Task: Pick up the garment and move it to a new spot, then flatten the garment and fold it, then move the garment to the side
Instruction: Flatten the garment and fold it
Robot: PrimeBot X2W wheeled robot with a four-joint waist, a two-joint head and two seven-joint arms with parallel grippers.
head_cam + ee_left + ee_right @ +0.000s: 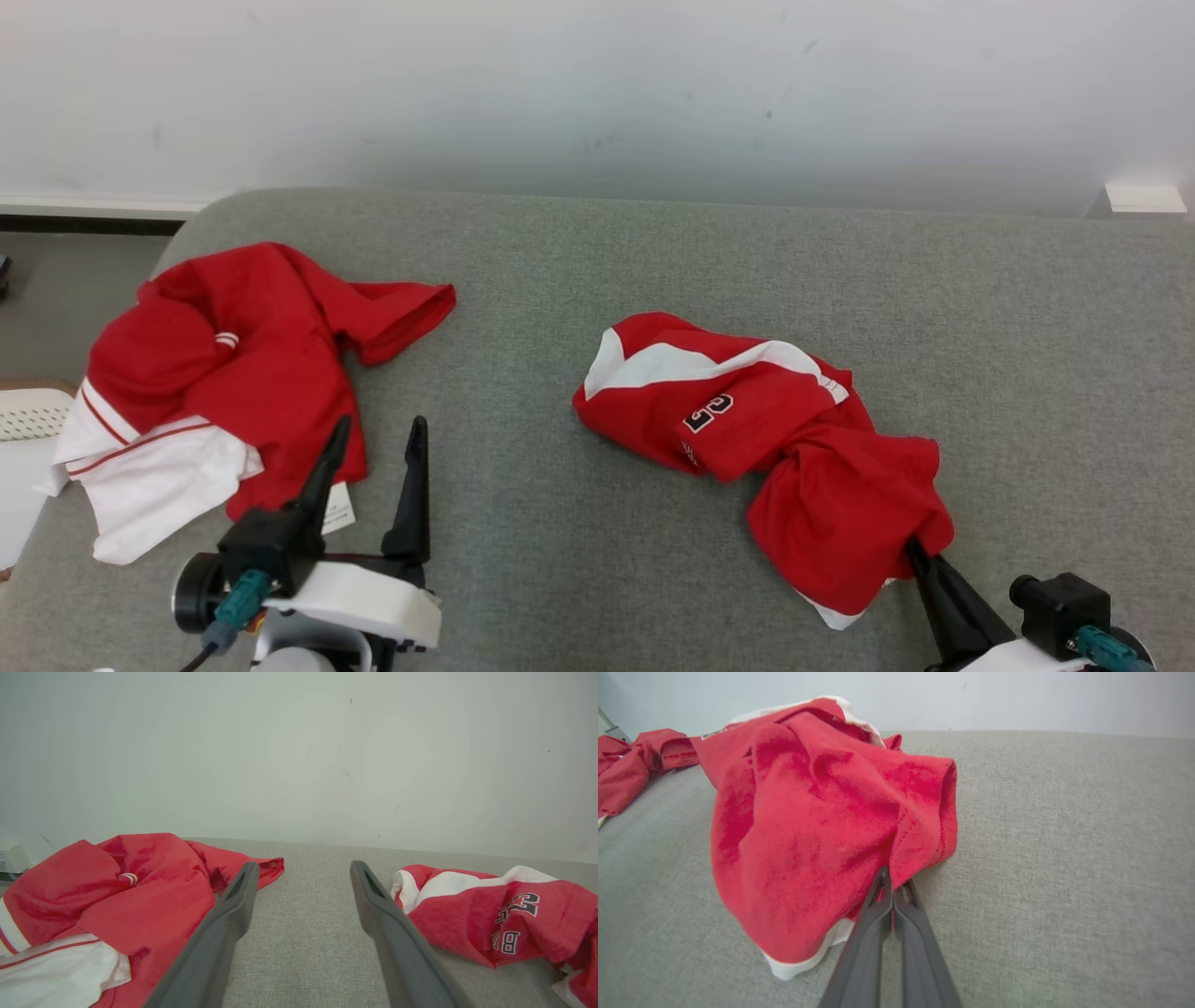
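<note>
While the grey fabric-covered desk (579,560) spreads before us, a crumpled red-and-white garment with dark lettering (747,420) lies right of its middle and a second red-and-white garment (243,373) lies bunched at its left. Our right gripper (892,877) is pressed together, pinching the lettered garment's near red edge. Our left gripper (379,429) hovers spread by the second garment.

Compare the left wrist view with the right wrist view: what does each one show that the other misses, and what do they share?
Left wrist view: the left hand open, its fingers pointing along the bare grey cushion between two garments, and the black lettering on the lettered garment. Right wrist view: the right hand shut on that garment's red hem, its white edge beneath. Shared: both red garments, the striped garment included, the cushion and the pale wall.
</note>
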